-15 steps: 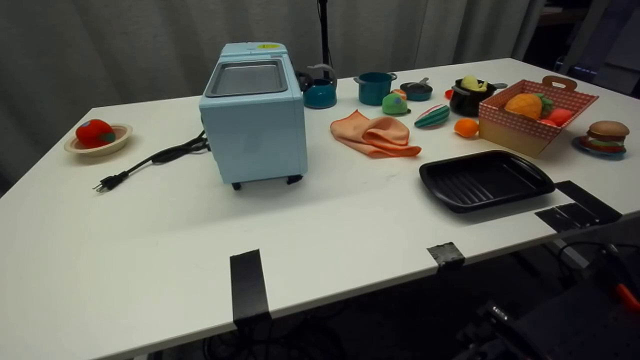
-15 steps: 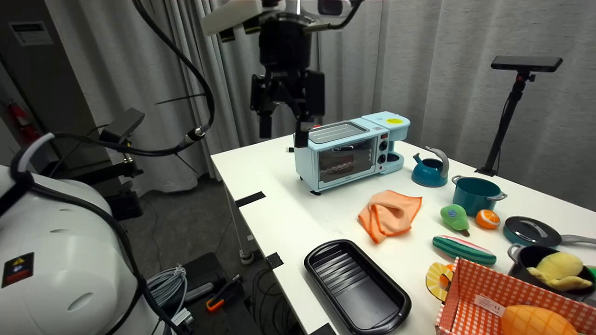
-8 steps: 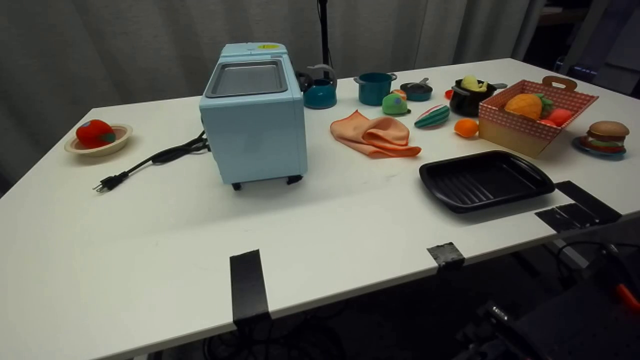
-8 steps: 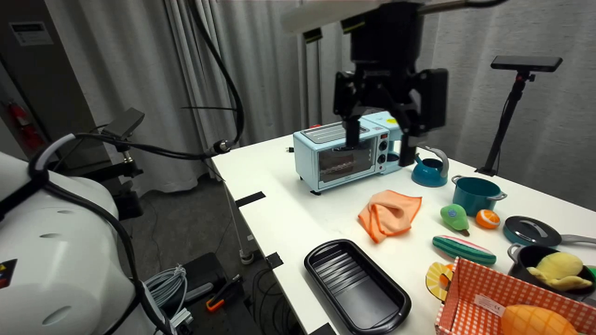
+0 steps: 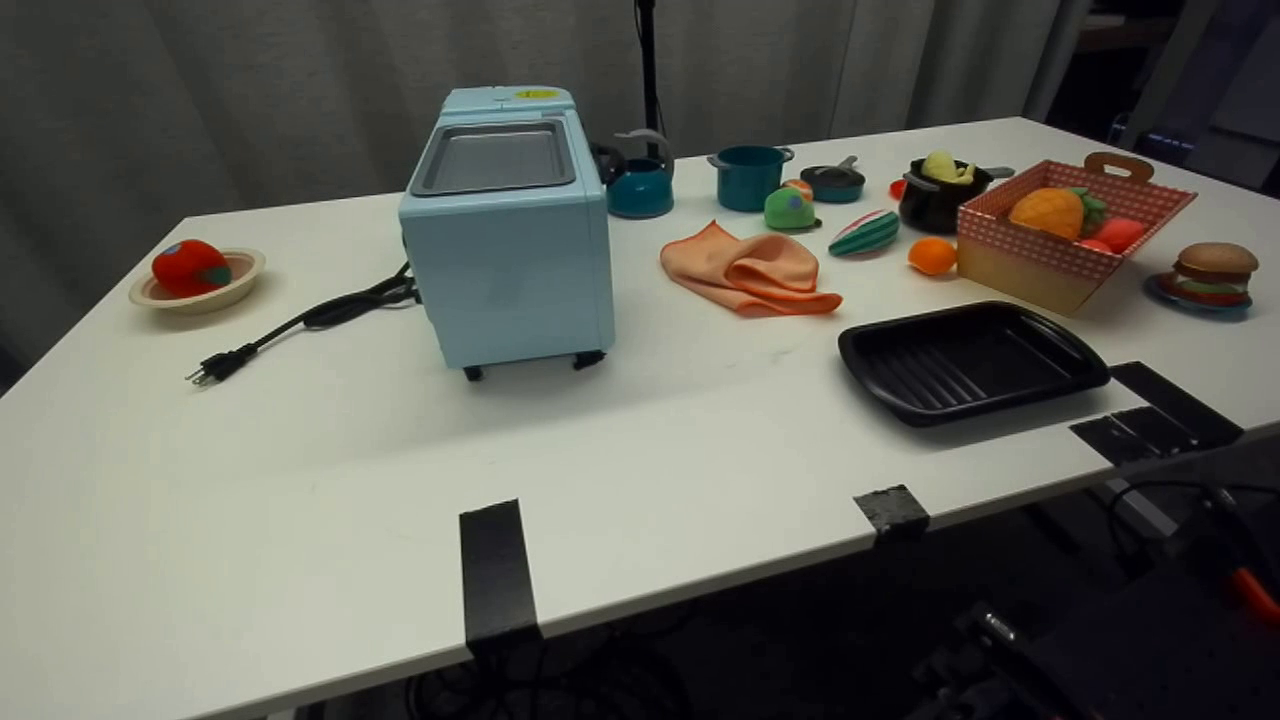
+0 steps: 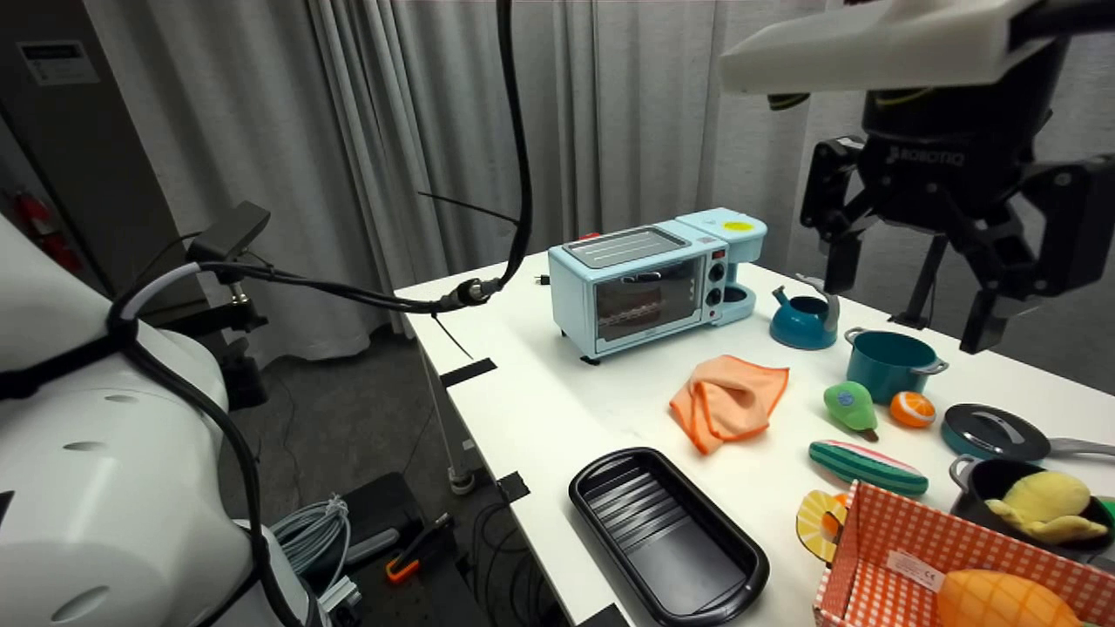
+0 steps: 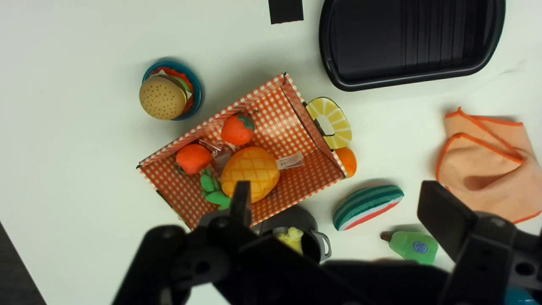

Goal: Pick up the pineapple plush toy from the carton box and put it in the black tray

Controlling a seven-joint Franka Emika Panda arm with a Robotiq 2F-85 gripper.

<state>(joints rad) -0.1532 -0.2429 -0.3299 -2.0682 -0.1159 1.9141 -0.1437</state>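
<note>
The pineapple plush toy [image 5: 1047, 212] lies inside the open carton box [image 5: 1025, 272], its green tuft beside red fruit toys. In the wrist view the plush [image 7: 250, 167] and the red-checked box [image 7: 309, 178] show from above; the left finger overlaps the plush's lower edge in the picture. The black tray [image 5: 1020, 345] stands beside the box, and shows in the wrist view [image 7: 368, 38]. In an exterior view my gripper [image 6: 913, 306] hangs open and empty, high above the table's far side; the plush [image 6: 1002, 601] is cut off by the frame edge there.
A burger toy [image 7: 163, 97] on a blue plate, an orange ball [image 5: 932, 255], a watermelon toy [image 6: 867, 468] and a black pot [image 6: 984, 492] surround the box. An orange cloth [image 6: 732, 402], a green toy [image 6: 849, 407] and a blue toaster oven [image 6: 649, 296] stand farther off.
In an exterior view the arm and open gripper have moved right, from near the toaster oven to above the pots, and look larger. The toys, box and tray have not moved.
</note>
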